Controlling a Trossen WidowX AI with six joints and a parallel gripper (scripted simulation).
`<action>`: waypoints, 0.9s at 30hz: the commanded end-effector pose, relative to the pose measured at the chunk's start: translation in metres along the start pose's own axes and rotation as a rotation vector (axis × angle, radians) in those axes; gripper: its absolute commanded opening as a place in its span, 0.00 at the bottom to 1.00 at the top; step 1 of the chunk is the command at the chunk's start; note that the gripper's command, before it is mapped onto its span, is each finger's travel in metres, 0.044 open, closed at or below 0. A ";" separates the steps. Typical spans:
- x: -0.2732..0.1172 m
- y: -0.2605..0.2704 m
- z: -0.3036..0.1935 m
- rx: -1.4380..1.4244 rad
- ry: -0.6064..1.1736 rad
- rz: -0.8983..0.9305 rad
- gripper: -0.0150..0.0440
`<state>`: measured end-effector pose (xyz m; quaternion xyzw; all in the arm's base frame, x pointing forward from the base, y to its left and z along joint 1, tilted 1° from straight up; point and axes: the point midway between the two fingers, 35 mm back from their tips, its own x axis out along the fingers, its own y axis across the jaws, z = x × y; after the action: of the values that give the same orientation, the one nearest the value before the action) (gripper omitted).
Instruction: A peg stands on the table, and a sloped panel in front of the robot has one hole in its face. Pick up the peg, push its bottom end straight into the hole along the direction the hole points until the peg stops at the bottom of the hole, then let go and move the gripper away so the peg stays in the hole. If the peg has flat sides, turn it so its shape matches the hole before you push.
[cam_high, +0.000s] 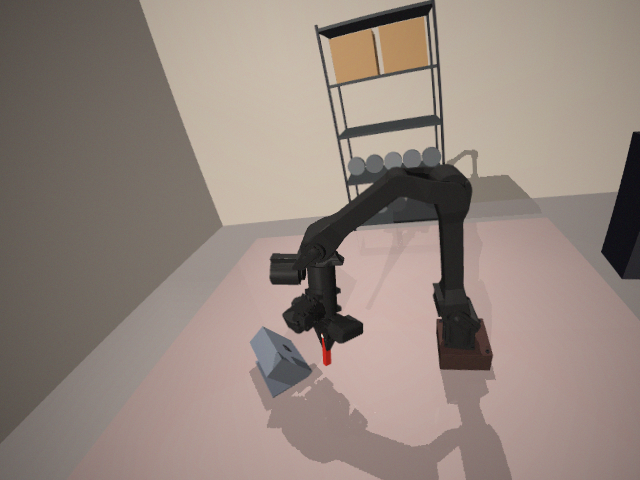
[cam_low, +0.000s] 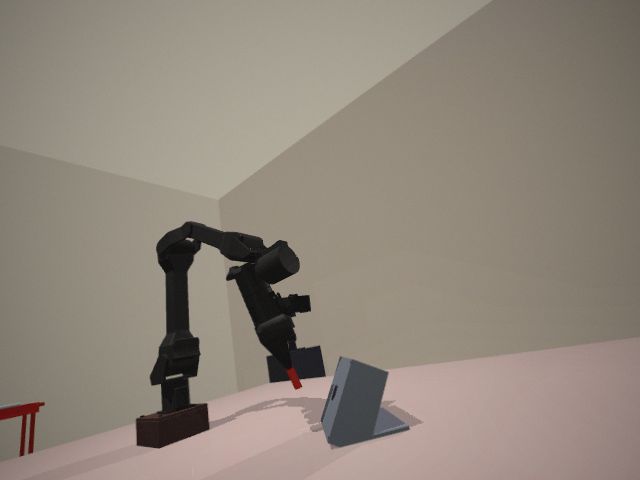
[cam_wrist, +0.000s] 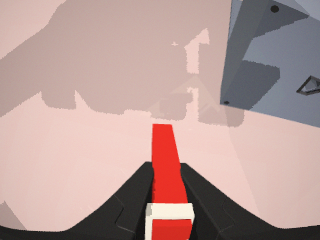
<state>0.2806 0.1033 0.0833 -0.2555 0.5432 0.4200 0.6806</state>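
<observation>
My gripper is shut on a red peg with flat sides. A pale band crosses the peg near its held end in the wrist view. The peg is held above the table, tilted, with its lower end free and pointing toward the panel side in the exterior view. The blue-grey sloped panel stands beside the peg, apart from it. Its dark hole is in the sloped face; the wrist view cuts it off at the right edge.
The arm's brown base block stands on the pink table. The panel has a flat foot behind it. A shelf rack with boxes stands far back. A dark block is at the far right in the top view.
</observation>
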 end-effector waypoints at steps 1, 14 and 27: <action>-0.001 -0.003 -0.001 0.003 -0.031 0.003 0.25; 0.000 -0.014 -0.005 0.021 -0.105 0.010 0.25; -0.001 -0.024 -0.010 0.035 -0.181 0.010 0.25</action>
<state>0.2943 0.0850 0.0781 -0.2068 0.4979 0.4330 0.7224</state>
